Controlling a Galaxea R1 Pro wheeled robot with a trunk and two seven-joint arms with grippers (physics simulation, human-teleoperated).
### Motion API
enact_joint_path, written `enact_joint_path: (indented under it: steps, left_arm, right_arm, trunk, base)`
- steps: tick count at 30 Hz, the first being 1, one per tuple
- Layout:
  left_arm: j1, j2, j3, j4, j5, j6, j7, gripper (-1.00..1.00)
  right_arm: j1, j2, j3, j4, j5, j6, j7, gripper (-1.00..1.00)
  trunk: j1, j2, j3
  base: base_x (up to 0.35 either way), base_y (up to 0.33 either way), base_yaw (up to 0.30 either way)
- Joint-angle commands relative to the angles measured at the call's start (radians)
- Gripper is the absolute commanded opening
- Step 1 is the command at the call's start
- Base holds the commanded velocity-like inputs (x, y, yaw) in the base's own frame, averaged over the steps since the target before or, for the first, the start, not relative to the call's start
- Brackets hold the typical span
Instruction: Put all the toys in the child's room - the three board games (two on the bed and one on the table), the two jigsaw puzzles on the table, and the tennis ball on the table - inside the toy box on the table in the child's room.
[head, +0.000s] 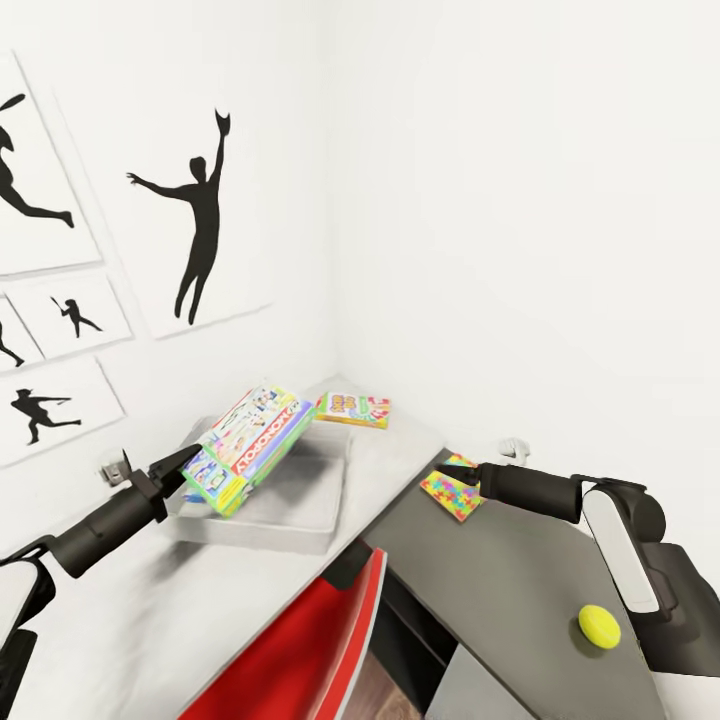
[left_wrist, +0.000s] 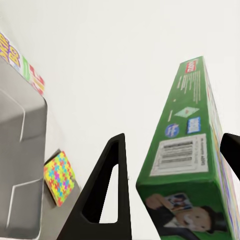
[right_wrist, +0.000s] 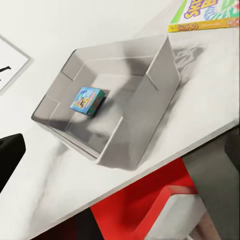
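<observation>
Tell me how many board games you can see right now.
3. A Monopoly box is tilted over the toy box in the left gripper; a small blue box lies inside the toy box; Skip-Bo lies on the table beyond it.

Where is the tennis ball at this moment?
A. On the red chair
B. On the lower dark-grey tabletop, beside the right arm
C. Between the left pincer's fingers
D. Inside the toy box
B: the tennis ball rests on the dark-grey tabletop, far from the toy box.
</observation>
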Motion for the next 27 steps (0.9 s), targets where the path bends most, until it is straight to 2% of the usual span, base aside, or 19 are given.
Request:
enact_joint_path:
  steps: [1,4,8,9,11,12,17,18,21,22,26,27]
  left_arm:
    - [-0.002,-0.001,0.004,-0.001,0.007,0.007,0.009,-1.00]
    - [-0.004,-0.002,0.012,-0.002,0.020,0.007,0.036,-1.00]
    - [-0.005,-0.004,0.044,-0.004,0.073,0.006,0.111,-1.00]
    - [-0.005,-0.004,0.044,-0.004,0.073,0.006,0.111,-1.00]
    - [-0.006,-0.004,0.055,-0.006,0.101,0.004,0.169,-1.00]
    - [-0.006,-0.004,0.055,-0.006,0.101,0.004,0.169,-1.00]
    - [-0.019,-0.005,0.071,-0.022,0.180,-0.004,0.338,-1.00]
    - [-0.019,-0.005,0.071,-0.022,0.180,-0.004,0.338,-1.00]
    - [-0.034,-0.012,0.081,-0.029,0.222,-0.027,0.465,-1.00]
    - [-0.034,-0.012,0.081,-0.029,0.222,-0.027,0.465,-1.00]
    - [-0.058,-0.053,0.088,-0.036,0.267,-0.086,0.644,-1.00]
    - [-0.058,-0.053,0.088,-0.036,0.267,-0.086,0.644,-1.00]
  right_arm:
    - [-0.001,0.000,-0.001,0.000,0.007,0.004,0.009,1.00]
    - [-0.001,0.000,-0.001,0.000,0.008,0.004,0.009,1.00]
    - [-0.001,0.001,0.000,0.000,0.007,0.004,0.010,1.00]
    - [-0.001,0.001,0.000,0.000,0.007,0.004,0.010,1.00]
    - [-0.001,0.001,0.000,0.000,0.007,0.004,0.010,1.00]
    - [-0.001,0.001,0.000,0.000,0.007,0.004,0.010,1.00]
    - [-0.001,0.002,0.001,0.000,0.008,0.004,0.009,1.00]
    - [-0.001,0.002,0.001,0.000,0.008,0.004,0.009,1.00]
    - [-0.001,0.002,0.002,0.000,0.010,0.004,0.009,1.00]
    - [-0.001,0.002,0.002,0.000,0.010,0.004,0.009,1.00]
    - [0.000,0.002,0.003,0.000,0.011,0.004,0.009,1.00]
    - [0.000,0.002,0.003,0.000,0.011,0.004,0.009,1.00]
  trunk:
    - [0.001,-0.002,-0.002]
    - [0.001,-0.002,-0.002]
    - [0.001,-0.002,-0.002]
    - [0.001,-0.002,-0.002]
    - [0.001,-0.002,-0.002]
    - [0.001,-0.002,-0.002]
    - [0.001,-0.002,-0.002]
    - [0.001,-0.002,-0.002]
    - [0.001,-0.002,-0.002]
    - [0.001,-0.002,-0.002]
    - [0.001,-0.002,-0.002]
    - [0.001,-0.002,-0.002]
  base:
    - [0.000,0.000,-0.244]
    - [0.000,0.000,-0.185]
    - [0.000,0.000,-0.101]
    - [0.000,0.000,-0.070]
    - [0.000,0.000,-0.050]
    - [0.000,0.000,-0.045]
    - [0.000,0.000,-0.024]
    - [0.000,0.000,-0.015]
    - [0.000,0.000,-0.010]
    - [0.000,0.000,-0.007]
    - [0.000,0.000,-0.004]
    - [0.000,0.000,-0.003]
